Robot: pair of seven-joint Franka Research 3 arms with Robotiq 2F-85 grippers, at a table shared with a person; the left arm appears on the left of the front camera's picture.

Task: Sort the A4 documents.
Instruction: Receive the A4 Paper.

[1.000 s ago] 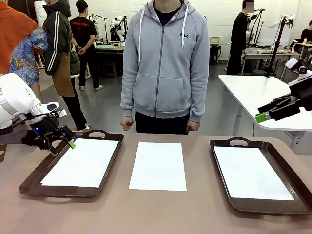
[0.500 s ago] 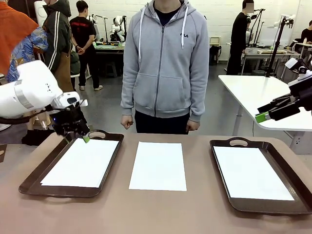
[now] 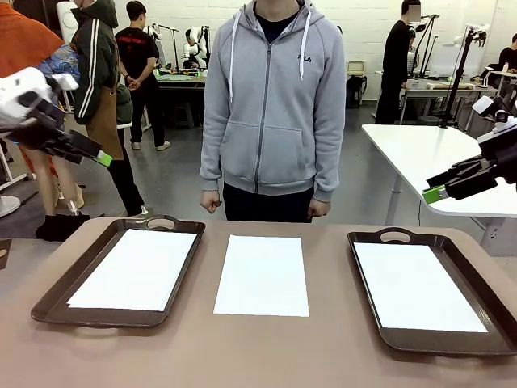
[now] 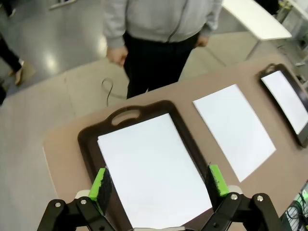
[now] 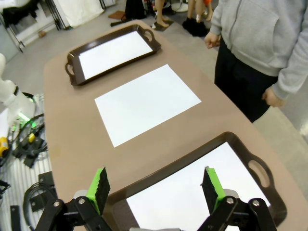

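White A4 documents lie flat. At least two rest stacked in the left tray (image 3: 133, 268), one lies bare on the table's middle (image 3: 262, 275), and one rests in the right tray (image 3: 416, 285). My left gripper (image 3: 95, 153) hangs high above the table's far left corner, open and holding nothing. From its wrist, the left gripper (image 4: 159, 180) looks down on the left tray's sheets (image 4: 149, 163) and the middle sheet (image 4: 236, 130). At the far right my right gripper (image 3: 436, 191) hovers open and holding nothing, well above the right tray. The right gripper (image 5: 156, 185) sees the right tray's sheet (image 5: 192, 197) below and the middle sheet (image 5: 147, 102) beyond.
Two dark brown handled trays, left (image 3: 56, 295) and right (image 3: 367, 299), flank the middle sheet on the brown table (image 3: 258, 347). A person in a grey hoodie (image 3: 273, 105) stands at the far edge, fists at their sides. A white table (image 3: 420, 153) stands behind on the right.
My left gripper rose from just over the left tray's far corner, up and to the left, away from the table. The right arm, the sheets and the person stayed still.
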